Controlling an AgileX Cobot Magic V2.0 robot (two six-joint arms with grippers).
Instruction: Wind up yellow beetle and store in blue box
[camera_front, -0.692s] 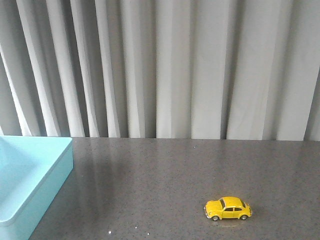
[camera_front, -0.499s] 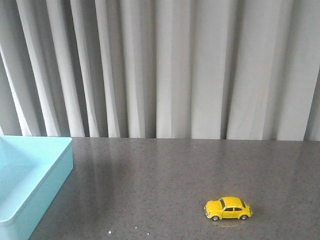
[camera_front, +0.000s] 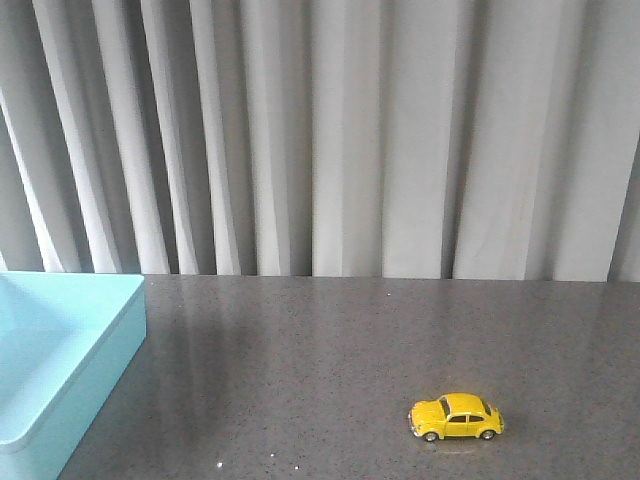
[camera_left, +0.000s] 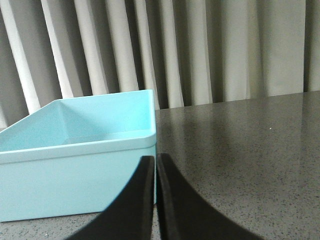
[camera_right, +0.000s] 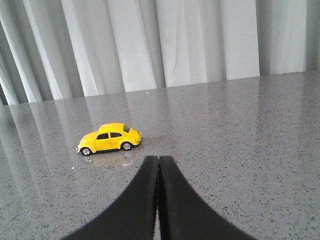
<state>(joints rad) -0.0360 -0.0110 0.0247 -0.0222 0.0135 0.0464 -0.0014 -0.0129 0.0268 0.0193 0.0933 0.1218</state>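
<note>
The yellow beetle (camera_front: 456, 417) stands on its wheels on the grey table, front right in the front view, nose pointing left. It also shows in the right wrist view (camera_right: 109, 138), a short way ahead of my right gripper (camera_right: 158, 159), which is shut and empty. The blue box (camera_front: 60, 350) sits at the table's left edge, open and empty as far as it shows. In the left wrist view the blue box (camera_left: 75, 150) stands just ahead of my left gripper (camera_left: 155, 159), which is shut and empty. Neither gripper shows in the front view.
The grey speckled table (camera_front: 330, 350) runs back to a pleated grey curtain (camera_front: 330, 140) along its far edge. Nothing else lies between the car and the box.
</note>
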